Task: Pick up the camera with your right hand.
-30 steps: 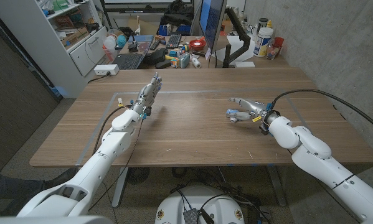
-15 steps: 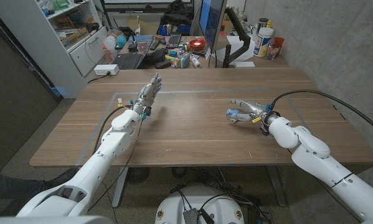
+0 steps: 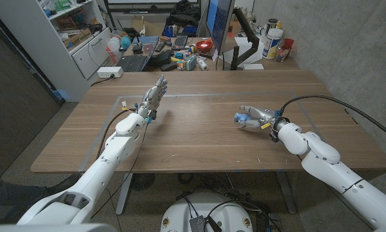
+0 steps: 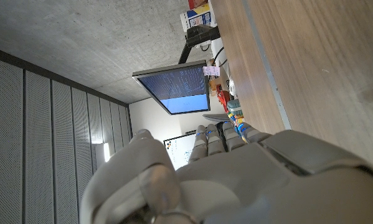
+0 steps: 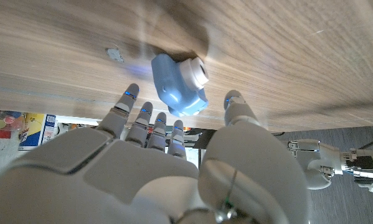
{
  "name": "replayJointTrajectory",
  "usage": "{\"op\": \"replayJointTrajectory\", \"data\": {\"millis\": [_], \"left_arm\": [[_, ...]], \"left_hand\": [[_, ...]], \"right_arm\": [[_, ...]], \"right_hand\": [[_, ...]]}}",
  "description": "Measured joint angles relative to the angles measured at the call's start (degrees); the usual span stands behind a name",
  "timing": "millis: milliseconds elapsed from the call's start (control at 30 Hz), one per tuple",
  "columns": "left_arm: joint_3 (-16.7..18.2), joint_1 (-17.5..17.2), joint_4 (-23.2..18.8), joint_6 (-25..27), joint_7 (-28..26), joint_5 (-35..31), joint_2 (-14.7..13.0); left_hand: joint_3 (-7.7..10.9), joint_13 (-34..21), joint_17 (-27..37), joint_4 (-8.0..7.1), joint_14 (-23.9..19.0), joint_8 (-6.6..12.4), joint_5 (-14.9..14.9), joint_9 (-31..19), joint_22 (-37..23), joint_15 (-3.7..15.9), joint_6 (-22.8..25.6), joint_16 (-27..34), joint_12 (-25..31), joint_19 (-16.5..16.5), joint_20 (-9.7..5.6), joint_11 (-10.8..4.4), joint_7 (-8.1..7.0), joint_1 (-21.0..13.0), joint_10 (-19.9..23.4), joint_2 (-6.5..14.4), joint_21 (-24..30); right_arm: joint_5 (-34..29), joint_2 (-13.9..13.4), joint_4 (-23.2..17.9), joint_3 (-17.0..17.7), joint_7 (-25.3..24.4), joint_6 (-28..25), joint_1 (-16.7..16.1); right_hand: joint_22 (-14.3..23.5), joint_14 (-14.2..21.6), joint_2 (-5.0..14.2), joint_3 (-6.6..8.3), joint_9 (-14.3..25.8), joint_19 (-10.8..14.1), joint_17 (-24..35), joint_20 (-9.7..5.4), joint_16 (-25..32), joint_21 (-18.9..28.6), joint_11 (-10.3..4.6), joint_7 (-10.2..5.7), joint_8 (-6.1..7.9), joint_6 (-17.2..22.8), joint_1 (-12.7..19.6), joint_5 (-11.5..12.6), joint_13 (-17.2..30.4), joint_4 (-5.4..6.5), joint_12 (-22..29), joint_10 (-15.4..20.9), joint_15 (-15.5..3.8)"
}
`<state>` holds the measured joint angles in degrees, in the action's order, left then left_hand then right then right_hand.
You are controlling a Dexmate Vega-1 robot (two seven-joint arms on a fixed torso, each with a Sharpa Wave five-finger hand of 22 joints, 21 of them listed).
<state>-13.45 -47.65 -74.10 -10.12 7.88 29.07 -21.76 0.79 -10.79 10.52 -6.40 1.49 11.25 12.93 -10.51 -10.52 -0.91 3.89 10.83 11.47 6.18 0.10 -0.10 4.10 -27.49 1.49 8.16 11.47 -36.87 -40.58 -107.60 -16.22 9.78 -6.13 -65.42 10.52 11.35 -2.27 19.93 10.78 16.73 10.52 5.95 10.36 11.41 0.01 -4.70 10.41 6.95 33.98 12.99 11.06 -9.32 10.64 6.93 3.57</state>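
Risk: the small blue camera (image 5: 177, 87) lies loose on the wooden surface (image 3: 199, 138) just ahead of the right hand (image 3: 257, 118), so fingers closing unevenly could nudge it away or pinch only its rounded body and let it slip. Right hand: fingers (image 5: 150, 118) spread, thumb to one side of the camera and the rest to the other, fingertips close beside it; contact cannot be told, nothing held. Left hand (image 3: 153, 98): apart from the camera, fingers extended together, holding nothing.
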Motion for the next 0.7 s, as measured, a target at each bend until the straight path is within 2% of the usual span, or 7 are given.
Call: {"op": "replayJointTrajectory", "data": {"millis": [533, 700], "left_arm": [[-0.1, 0.1, 0.1, 0.4, 0.0, 0.0, -0.1], [-0.1, 0.0, 0.1, 0.6, 0.0, 0.0, -0.2]], "left_hand": [[0.17, 0.0, 0.0, -0.16, 0.0, 0.00, 0.0, 0.0, 0.0, 0.00, 0.0, 0.0, 0.0, 0.0, 0.00, 0.00, 0.00, 0.0, 0.0, 0.0, 0.0], [0.16, 0.0, 0.0, -0.16, 0.0, 0.00, 0.0, 0.0, 0.0, 0.00, 0.0, 0.0, 0.0, 0.0, 0.00, 0.00, 0.00, 0.0, 0.0, 0.0, 0.0]], "right_arm": [[0.4, 0.4, 1.5, -0.8, -0.3, -0.3, 0.4], [0.7, 0.5, 1.9, -1.0, -0.8, -0.2, 0.5]], "right_hand": [[0.0, 0.2, -0.29, 0.00, 0.3, 0.3, 0.0, 0.30, 0.0, 0.3, 0.00, 0.00, 0.00, 0.0, 0.3, 0.4, 0.0, 0.00, 0.0, 0.0, -0.22], [0.0, 1.0, -0.28, 0.00, 0.3, 0.7, 0.0, 0.69, 0.3, 0.3, 0.00, 0.00, 0.00, 0.0, 0.3, 0.5, 0.0, 0.00, 0.4, 0.0, -0.97]]}}
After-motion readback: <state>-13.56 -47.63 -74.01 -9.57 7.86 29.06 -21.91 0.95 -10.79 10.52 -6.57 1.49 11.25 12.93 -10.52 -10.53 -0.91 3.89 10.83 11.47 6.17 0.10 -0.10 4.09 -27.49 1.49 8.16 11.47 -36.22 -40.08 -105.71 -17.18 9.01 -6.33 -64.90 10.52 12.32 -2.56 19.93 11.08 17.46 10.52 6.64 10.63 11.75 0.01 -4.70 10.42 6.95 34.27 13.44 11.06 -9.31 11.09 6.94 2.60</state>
